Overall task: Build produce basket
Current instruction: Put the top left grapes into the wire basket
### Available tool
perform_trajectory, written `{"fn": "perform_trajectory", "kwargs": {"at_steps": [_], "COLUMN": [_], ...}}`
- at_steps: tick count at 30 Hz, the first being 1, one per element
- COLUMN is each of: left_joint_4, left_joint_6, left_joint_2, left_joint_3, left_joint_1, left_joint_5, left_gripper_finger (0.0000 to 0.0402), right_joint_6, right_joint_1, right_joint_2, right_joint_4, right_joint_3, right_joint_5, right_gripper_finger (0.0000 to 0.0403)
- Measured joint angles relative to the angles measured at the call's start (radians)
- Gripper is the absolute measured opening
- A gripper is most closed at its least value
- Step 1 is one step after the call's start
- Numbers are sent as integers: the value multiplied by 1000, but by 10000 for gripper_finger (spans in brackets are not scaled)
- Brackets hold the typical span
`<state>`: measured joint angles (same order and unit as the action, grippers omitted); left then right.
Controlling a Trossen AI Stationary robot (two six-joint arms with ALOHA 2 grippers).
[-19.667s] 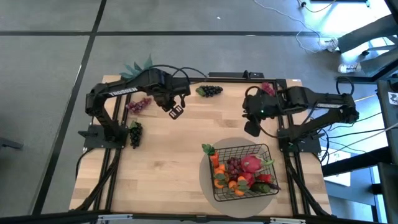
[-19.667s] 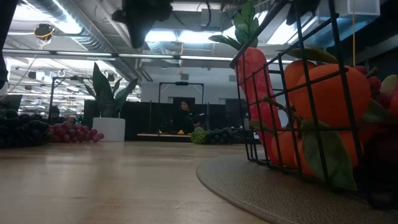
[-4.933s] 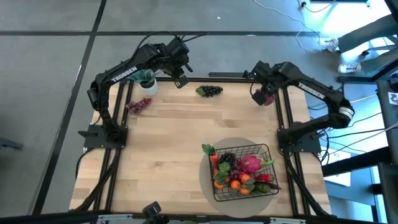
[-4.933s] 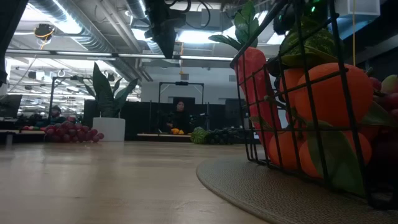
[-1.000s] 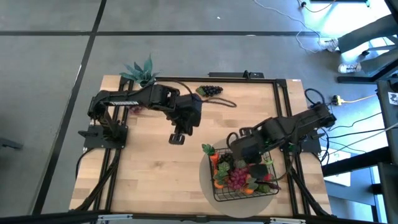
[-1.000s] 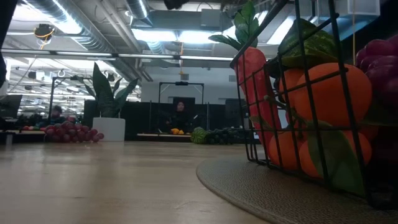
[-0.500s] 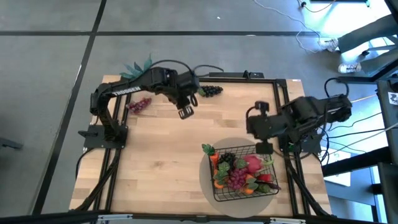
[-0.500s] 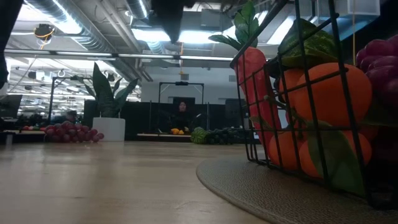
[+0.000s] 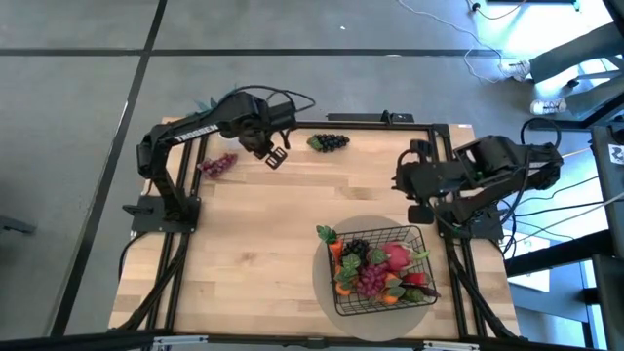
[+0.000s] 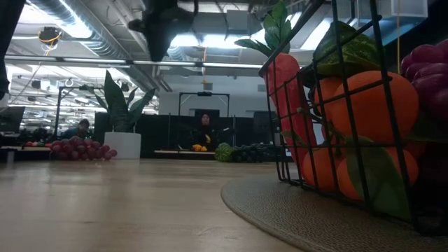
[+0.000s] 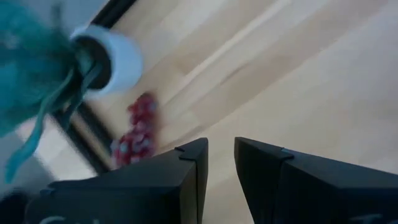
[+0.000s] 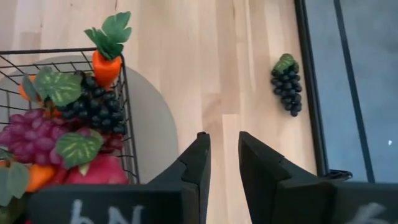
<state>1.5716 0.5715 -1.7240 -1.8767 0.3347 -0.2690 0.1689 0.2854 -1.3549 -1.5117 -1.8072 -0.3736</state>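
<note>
Left gripper [image 9: 276, 156], narrow gap, empty, hangs at your table's 11 o'clock; red grape bunch [image 9: 216, 165] beside it, potted blue-green plant [image 11: 93, 59] behind. Right gripper [image 9: 422, 211], likewise empty, sits above bare table beside black wire basket [image 9: 382, 270].

Overhead straight down, low level across table, wrists forward, basket [image 9: 382, 270] shared

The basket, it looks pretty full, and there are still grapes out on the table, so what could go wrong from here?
The basket is already heaped, so another bunch could roll off the pile or push produce over the rim. The red grapes lie near the table edge by the potted plant, so the left gripper might nudge the pot or push them off the table. The dark grapes lie by the far frame rail, so a grasp may clip it.
</note>
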Motion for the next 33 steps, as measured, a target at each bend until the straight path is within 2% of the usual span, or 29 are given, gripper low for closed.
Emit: {"fn": "perform_trajectory", "kwargs": {"at_steps": [8, 13, 15, 19, 24, 29, 33], "left_joint_4": [-5, -40, -73, -126, -270, -364, -429], "left_joint_6": [45, 55, 54, 12, -39, -69, -87], "left_joint_2": [62, 111, 116, 113, 109, 109, 109], "left_joint_3": [234, 407, 462, 558, 694, 783, 836], "left_joint_1": [85, 131, 142, 167, 173, 183, 200], "left_joint_5": [-6, -84, -121, -123, -132, -231, -235], "left_gripper_finger": [69, 69, 69, 69, 69, 69, 69], "right_joint_6": [-48, -49, -48, -27, -18, -21, -21], "right_joint_1": [-49, -87, -105, -137, -169, -202, -229], "right_joint_2": [-1, -1, -1, -1, -1, -1, -1], "right_joint_4": [1, 5, 6, 23, 50, 83, 97], "right_joint_3": [1, 1, 1, 1, 1, 1, 1], "right_joint_5": [0, -1, -1, -2, -2, -1, -1], "right_gripper_finger": [69, 69, 69, 69, 69, 69, 69]}}
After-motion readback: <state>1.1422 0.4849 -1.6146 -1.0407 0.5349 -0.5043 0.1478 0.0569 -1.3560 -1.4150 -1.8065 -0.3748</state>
